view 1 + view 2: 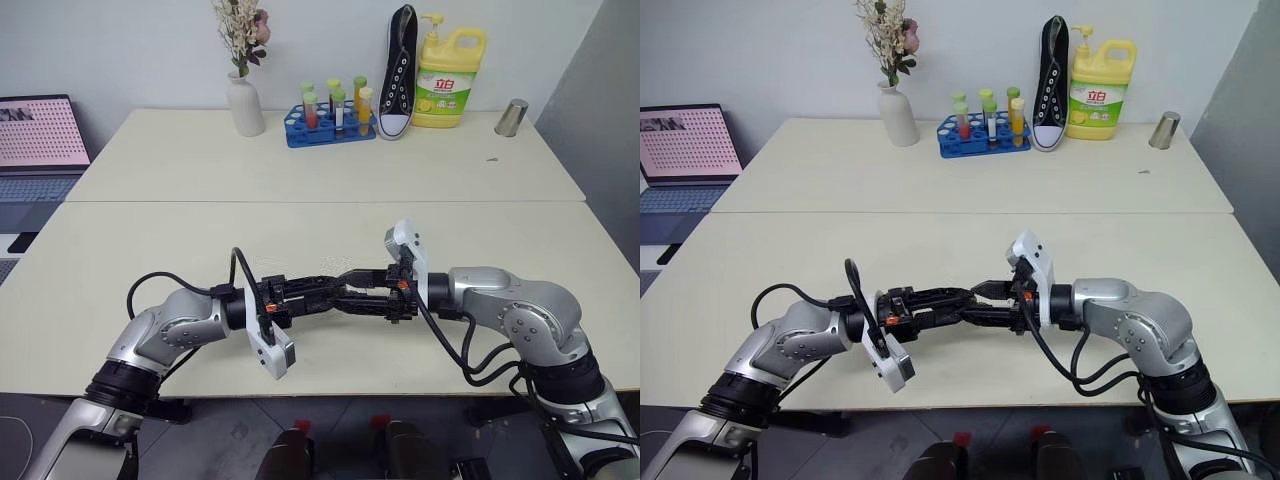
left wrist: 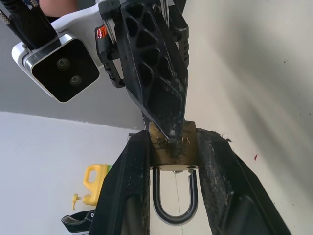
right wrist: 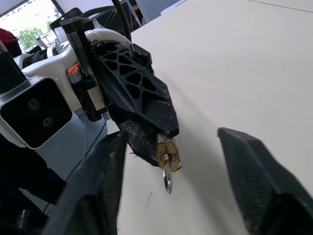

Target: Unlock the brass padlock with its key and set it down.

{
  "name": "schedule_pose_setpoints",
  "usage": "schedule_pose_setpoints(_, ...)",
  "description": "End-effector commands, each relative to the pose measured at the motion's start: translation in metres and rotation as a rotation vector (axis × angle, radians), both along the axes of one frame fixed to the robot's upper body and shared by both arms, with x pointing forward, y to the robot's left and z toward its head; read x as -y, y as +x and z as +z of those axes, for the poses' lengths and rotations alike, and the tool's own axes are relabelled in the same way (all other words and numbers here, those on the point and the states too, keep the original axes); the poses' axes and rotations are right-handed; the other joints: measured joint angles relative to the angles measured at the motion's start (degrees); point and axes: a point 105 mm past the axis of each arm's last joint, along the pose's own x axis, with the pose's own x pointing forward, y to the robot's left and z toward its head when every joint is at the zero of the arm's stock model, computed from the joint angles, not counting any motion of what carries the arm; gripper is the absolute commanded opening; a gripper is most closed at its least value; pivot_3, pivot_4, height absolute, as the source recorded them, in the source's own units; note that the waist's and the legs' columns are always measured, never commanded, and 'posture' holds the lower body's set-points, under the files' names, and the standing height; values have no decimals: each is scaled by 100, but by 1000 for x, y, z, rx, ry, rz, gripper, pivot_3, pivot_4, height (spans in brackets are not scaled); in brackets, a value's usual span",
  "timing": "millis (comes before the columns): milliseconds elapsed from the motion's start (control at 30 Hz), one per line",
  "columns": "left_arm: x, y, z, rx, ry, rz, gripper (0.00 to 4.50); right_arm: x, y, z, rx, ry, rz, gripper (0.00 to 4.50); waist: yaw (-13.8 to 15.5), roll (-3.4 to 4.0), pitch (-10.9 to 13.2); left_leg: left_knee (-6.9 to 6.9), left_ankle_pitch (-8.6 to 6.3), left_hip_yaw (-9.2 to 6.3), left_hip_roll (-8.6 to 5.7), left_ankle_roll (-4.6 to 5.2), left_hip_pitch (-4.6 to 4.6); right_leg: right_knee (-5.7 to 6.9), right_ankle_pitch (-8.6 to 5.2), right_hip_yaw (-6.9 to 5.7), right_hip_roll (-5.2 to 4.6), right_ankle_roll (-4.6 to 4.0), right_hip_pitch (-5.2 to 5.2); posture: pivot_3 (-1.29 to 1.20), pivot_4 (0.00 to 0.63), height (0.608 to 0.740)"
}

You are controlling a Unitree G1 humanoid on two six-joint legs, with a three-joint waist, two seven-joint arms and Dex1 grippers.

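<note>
Over the cream table [image 1: 200, 240], the left gripper [image 3: 149, 132] clamps the brass padlock [image 2: 172, 147], the key [image 3: 167, 176] sticking out of it. The right gripper [image 3: 168, 191] spreads wide around the key, not touching. Next, I reckon: pinch and twist.

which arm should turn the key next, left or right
Right. The left pincer is shut on the brass padlock with the key in it; the right pincer is open around that key.

Golden-yellow brass padlock [image 2: 172, 147] with silvery shackle, black claw fingers [image 2: 124, 191], silvery key [image 3: 167, 177], cream table [image 1: 300, 180]
</note>
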Motion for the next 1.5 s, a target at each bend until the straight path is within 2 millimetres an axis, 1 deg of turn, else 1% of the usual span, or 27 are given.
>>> schedule_pose_setpoints(33,2,-4,10,26,-31,-18,979,-2,-1,9,40,15,21,1407,1,0,0,0,0,0,0,0,0,0,0,0,0,0,0,0,150,740)
schedule_pose_setpoints(133,2,-4,10,25,-32,-18,979,-2,-2,9,42,16,24,304,0,0,0,0,0,0,0,0,0,0,0,-1,0,0,0,0,150,740)
schedule_pose_setpoints(167,2,-4,10,25,-32,-18,979,-2,-2,9,45,16,26,132,-1,0,0,0,0,0,0,0,0,0,0,-1,0,0,0,0,150,740)
schedule_pose_setpoints(367,2,-4,9,18,-33,-13,979,-3,-2,11,59,16,36,137,0,0,0,0,0,0,0,0,0,0,0,0,0,0,0,0,150,740)
schedule_pose_setpoints(467,2,-7,10,20,-41,-23,979,-4,-2,13,64,24,37,137,-1,0,0,0,0,0,0,0,0,0,0,0,0,0,0,0,150,740)
schedule_pose_setpoints(567,1,-9,8,-23,-60,-21,979,-4,-3,13,66,26,43,137,-2,0,0,0,0,0,0,0,0,0,0,0,0,0,0,0,150,740)
schedule_pose_setpoints(633,-1,-10,11,-45,-86,-18,1710,-4,-3,13,67,25,44,137,-2,0,0,0,0,-1,0,0,0,0,0,-1,0,0,0,0,150,740)
schedule_pose_setpoints(700,-3,-17,10,-77,-95,-30,2224,-3,-2,11,70,14,40,137,-3,0,0,0,0,-2,1,0,0,0,0,0,0,0,0,0,150,740)
schedule_pose_setpoints(767,-5,-23,7,-101,-90,-37,2859,-1,-1,9,75,4,36,137,-10,2,1,-1,0,0,1,0,1,0,0,3,-1,0,-1,0,150,740)
schedule_pose_setpoints(867,-7,-22,10,-102,-115,14,3785,4,4,6,115,-37,21,137,1,2,1,0,0,-1,1,0,1,0,0,1,0,0,-1,0,150,740)
schedule_pose_setpoints(1000,-6,-25,17,-128,-187,28,3790,9,8,5,147,-63,10,137,1,2,1,0,0,1,0,0,0,-1,0,1,-1,0,0,0,150,740)
schedule_pose_setpoints(1033,-7,-25,19,-134,-200,35,3402,11,9,4,157,-71,8,137,2,2,1,0,0,0,1,0,0,-2,0,1,0,0,0,0,150,740)
schedule_pose_setpoints(1067,-10,-21,22,-156,-230,63,3186,12,10,4,169,-81,9,137,3,2,1,0,0,0,1,0,0,-1,0,1,0,0,0,0,150,740)
schedule_pose_setpoints(1100,-14,-14,24,-177,-255,98,2904,14,10,3,180,-91,10,137,3,1,1,0,0,0,1,0,0,-1,0,0,0,0,0,0,150,740)
schedule_pose_setpoints(1133,-20,-5,26,-237,-297,150,2588,15,10,3,190,-98,14,137,3,1,1,0,0,0,1,0,1,-1,0,0,0,0,0,0,150,740)
schedule_pose_setpoints(1200,-28,8,28,-329,-362,217,1935,17,9,3,205,-107,24,137,1,1,1,0,0,0,1,0,1,1,0,-1,0,0,0,0,150,740)
schedule_pose_setpoints(1233,-29,11,26,-391,-378,227,1650,16,7,3,215,-107,37,137,-1,2,1,0,0,0,1,0,1,0,0,-1,0,0,0,0,150,740)
schedule_pose_setpoints(1300,-28,16,24,-496,-406,237,906,15,4,4,227,-106,58,137,-5,1,1,0,0,0,2,0,1,0,0,-1,1,0,0,0,150,740)
schedule_pose_setpoints(1333,-26,19,21,-588,-424,242,657,14,2,6,244,-97,73,137,-2,1,1,0,0,0,2,0,1,0,0,0,1,1,0,0,150,740)
schedule_pose_setpoints(1400,-22,22,17,-710,-438,243,56,11,-1,8,261,-83,88,137,-2,1,1,1,0,-1,1,0,0,0,0,-1,1,1,1,0,150,740)
schedule_pose_setpoints(1467,-17,23,15,-786,-437,235,0,9,-3,10,266,-70,94,137,-2,1,1,1,0,-1,1,0,0,0,0,-1,0,0,1,0,150,740)
schedule_pose_setpoints(1500,-13,23,13,-873,-451,227,0,8,-4,11,269,-62,98,137,-2,1,1,2,0,-2,2,0,0,0,0,-2,1,0,1,0,150,740)
